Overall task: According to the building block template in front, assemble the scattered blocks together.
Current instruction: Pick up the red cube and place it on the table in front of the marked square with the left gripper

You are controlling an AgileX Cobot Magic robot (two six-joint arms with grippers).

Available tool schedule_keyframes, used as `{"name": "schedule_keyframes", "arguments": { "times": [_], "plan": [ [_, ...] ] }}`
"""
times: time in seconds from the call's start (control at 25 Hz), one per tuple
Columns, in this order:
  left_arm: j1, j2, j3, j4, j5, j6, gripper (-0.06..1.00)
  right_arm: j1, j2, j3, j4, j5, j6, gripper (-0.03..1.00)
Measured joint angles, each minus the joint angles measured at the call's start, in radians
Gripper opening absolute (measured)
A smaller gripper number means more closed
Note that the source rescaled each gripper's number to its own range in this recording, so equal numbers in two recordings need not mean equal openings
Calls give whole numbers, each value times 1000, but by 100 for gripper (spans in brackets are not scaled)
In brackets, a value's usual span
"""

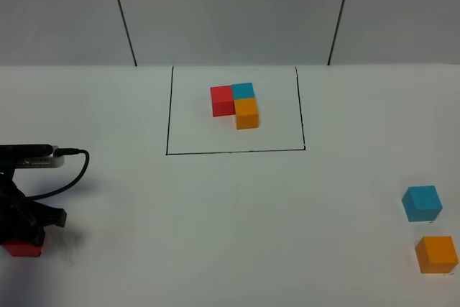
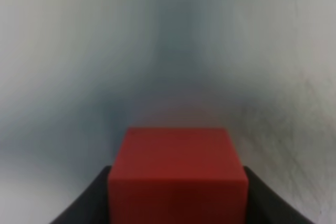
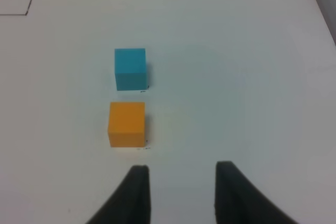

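**Red block pinched at the near-left edge; nothing assembled yet**

On the white counter (image 1: 230, 235), the building block template (image 1: 237, 106) sits inside its black outline (image 1: 167, 120) at the far middle, with red beside blue and orange on the near side of the blue. Of the scattered blocks, the blue block (image 1: 421, 203) and orange block (image 1: 436, 254) lie near each other but apart at the near right. The red block (image 2: 177, 177) is pinched in the left tool (image 1: 23, 242). The right tool (image 3: 181, 182) is drawn in close and holds nothing. The step in hand looks like picking up the red. Next it likely needs lifting and carrying to open counter, squared up so the others can be joined to it.
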Motion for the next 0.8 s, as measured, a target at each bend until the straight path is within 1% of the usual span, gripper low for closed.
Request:
{"name": "schedule_keyframes", "arguments": {
  "times": [0.08, 0.16, 0.24, 0.36, 0.48, 0.56, 0.68, 0.8],
  "plan": [
    [0, 0, -1, 0, 0, 0, 0, 0, 0, 0, 0, 0, 0, 0],
    [0, 0, -12, 0, 24, 0, 0, 0, 0, 0, 0, 0, 0, 0],
    [0, -9, -45, 0, 78, 6, 0, 0, 0, 0, 0, 0, 0, 0],
    [0, -24, -117, -1, 178, 48, 0, 0, 0, 0, 0, 0, 0, 0],
    [0, -25, -198, -1, 290, 131, 0, 0, 0, 0, 0, 0, 0, 0],
    [0, -25, -250, -1, 364, 207, 0, 0, 0, 0, 0, 0, 0, 0],
    [0, -25, -330, -1, 439, 312, 0, 0, 0, 0, 0, 0, 0, 0],
    [0, -25, -389, -2, 492, 415, 0, 0, 0, 0, 0, 0, 0, 0]
  ]
}}
